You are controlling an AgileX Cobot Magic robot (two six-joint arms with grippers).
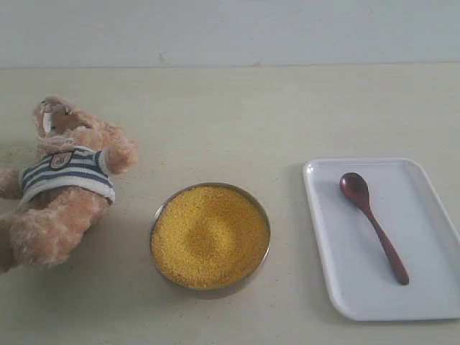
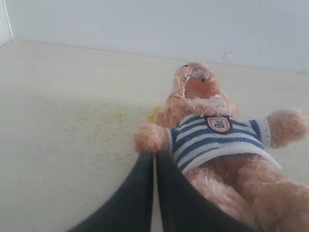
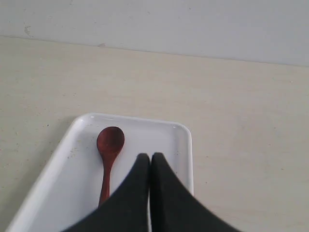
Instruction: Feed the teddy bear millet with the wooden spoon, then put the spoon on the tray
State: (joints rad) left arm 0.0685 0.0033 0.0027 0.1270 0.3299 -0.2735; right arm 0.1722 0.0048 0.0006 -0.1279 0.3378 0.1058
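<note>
Right gripper [image 3: 150, 162] was pinched shut and empty near the tray [image 1: 424, 230]; left gripper [image 2: 154, 159] was shut too. Spoon [image 1: 375, 228] lay inside the tray. It looked light, rigid and smooth, so pinch mid-handle.

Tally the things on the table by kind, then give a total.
teddy bear: 1
metal bowl of millet: 1
wooden spoon: 1
white tray: 1
Total: 4
</note>
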